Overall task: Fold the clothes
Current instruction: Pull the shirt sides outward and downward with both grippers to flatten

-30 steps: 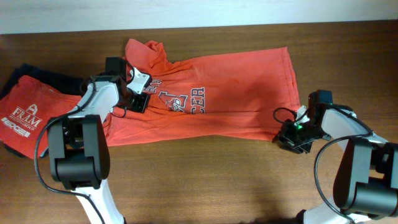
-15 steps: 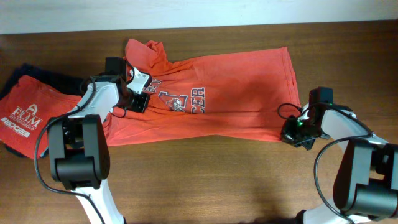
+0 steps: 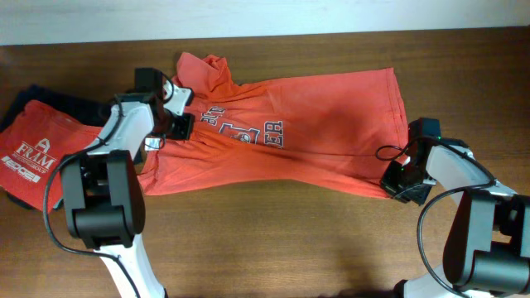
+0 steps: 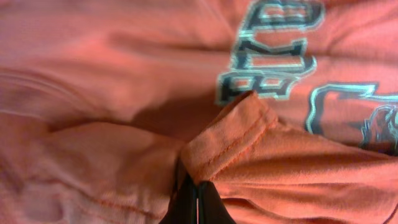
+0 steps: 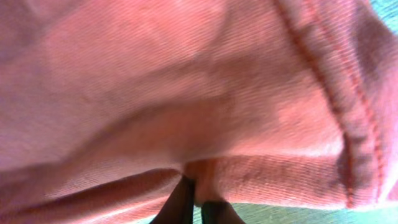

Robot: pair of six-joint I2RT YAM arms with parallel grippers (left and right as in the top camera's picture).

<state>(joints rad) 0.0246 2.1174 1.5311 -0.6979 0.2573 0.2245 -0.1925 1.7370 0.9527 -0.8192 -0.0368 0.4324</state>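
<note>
The T-shirt [image 3: 323, 136] is pinched by the left tool [image 4: 196, 190] at 9 o'clock and the right tool [image 5: 196, 196] at 4 o'clock. Both arms [image 3: 124, 136] are bent inward.

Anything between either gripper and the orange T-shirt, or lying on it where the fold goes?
Nothing visible. Left gripper and right gripper each pinch the T-shirt, and no other item lies on it. The folded red shirt sits off to the side.

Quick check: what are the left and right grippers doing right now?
Left gripper: closed, pinching a hemmed fold of the orange-red T-shirt beside the lettering.
Right gripper: closed, pinching the same T-shirt near its stitched hem.
</note>
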